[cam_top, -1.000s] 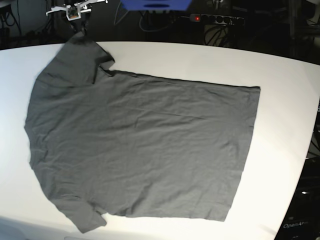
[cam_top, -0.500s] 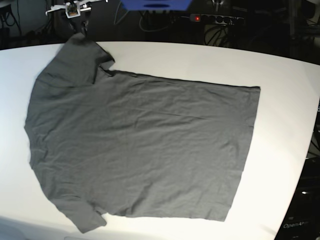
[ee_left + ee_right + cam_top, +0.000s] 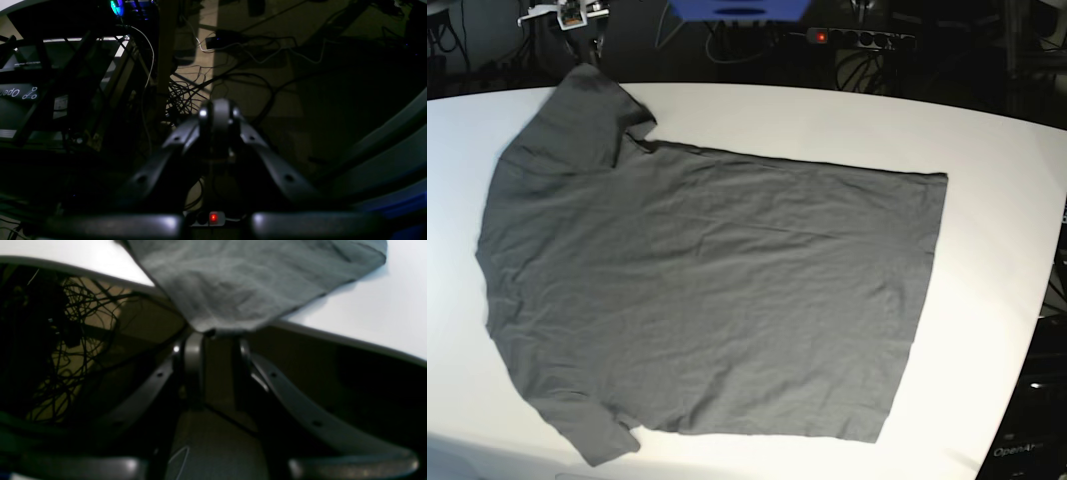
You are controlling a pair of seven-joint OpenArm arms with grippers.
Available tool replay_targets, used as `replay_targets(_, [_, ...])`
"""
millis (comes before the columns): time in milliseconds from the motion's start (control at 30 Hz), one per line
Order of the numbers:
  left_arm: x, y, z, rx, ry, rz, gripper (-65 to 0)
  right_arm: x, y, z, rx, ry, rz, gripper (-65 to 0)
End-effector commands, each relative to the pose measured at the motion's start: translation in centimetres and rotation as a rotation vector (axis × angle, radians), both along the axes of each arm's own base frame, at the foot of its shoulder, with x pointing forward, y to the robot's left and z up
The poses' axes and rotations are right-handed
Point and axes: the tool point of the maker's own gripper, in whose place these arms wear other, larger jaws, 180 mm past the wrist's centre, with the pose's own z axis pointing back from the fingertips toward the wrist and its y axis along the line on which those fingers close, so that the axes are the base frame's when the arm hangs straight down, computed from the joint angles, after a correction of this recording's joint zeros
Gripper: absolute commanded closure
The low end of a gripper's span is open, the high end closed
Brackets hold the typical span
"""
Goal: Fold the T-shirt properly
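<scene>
Grey T-shirt [image 3: 253, 283] sleeve tip at part-open right gripper [image 3: 213, 340], left gripper [image 3: 218, 115] closed, empty

T-shirt [image 3: 707, 290] matt wrinkly cloth; table [image 3: 987, 200] smooth

Each end effector is dark grey to black, with two curved fingers that splay out in a V from rounded tips. The left end effector [image 3: 218, 111] has small screw holes along each finger [image 3: 280, 173]. The right end effector [image 3: 213, 343] is alike, with matching holes.
</scene>
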Motion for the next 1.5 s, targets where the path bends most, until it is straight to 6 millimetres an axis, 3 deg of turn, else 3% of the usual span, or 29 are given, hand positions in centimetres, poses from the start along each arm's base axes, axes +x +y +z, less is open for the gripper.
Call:
replay_targets(0, [-1.0, 0.1, 0.5, 0.009, -0.004, 0.0, -1.2, -0.2, -0.4, 0.8, -0.004, -0.026, -0.001, -14.1])
replay_targets(300, [-1.1, 0.1, 0.5, 0.009, 0.0, 0.0, -1.2, -0.4, -0.3, 0.8, -0.002, -0.024, -0.009, -14.1])
replay_targets(533, [-1.8, 0.2, 0.5, 0.01, 0.013, -0.001, -1.2, -0.3, -0.6, 2.3, 0.036, -0.113, -0.049, -14.1])
replay_targets(1200, [-1.9, 0.2, 0.6, 0.01, 0.016, -0.001, -1.2, -0.1, -0.7, 2.4, 0.035, -0.116, -0.043, -14.8])
replay_targets(1467, [-1.9, 0.2, 0.6, 0.01, 0.016, -0.001, -1.2, 0.6, -0.5, 1.2, -0.01, -0.061, 0.019, -14.4])
